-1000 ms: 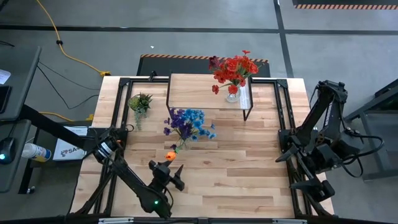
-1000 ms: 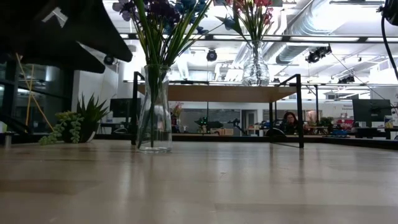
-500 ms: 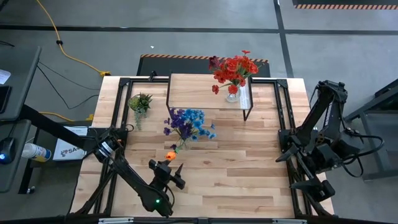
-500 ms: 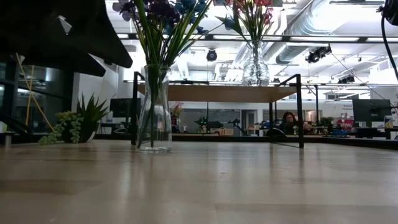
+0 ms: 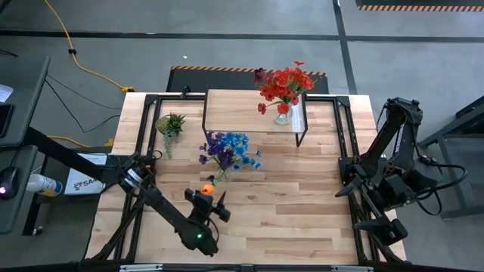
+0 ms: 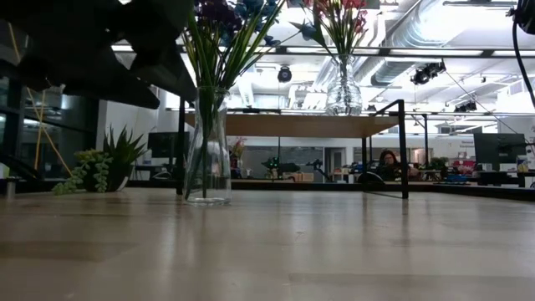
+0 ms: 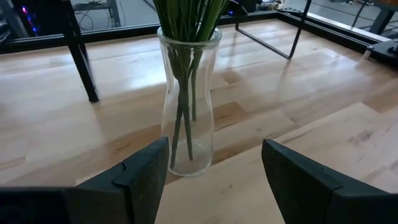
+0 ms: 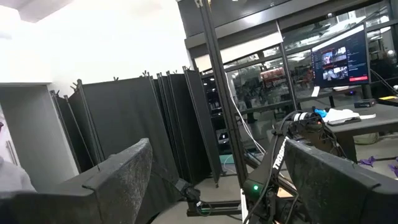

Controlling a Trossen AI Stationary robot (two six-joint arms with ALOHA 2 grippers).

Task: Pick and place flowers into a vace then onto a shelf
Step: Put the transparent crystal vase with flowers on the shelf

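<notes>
Glass vase [image 7: 186,102] with blue flowers [image 5: 229,146] is framed just ahead of the left end effector [image 7: 214,168], fingers spread, low over the bench [image 5: 302,211]. Right end effector [image 8: 217,186] is parked at the bench edge, unclenched. Only the high and low views show red flowers [image 5: 286,85] on the shelf [image 5: 234,109].

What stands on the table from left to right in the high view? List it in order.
Small green plant → left tool, open, just short of the vase of blue and purple flowers → vase of red flowers on the shelf → right arm, parked at the table's right edge.
</notes>
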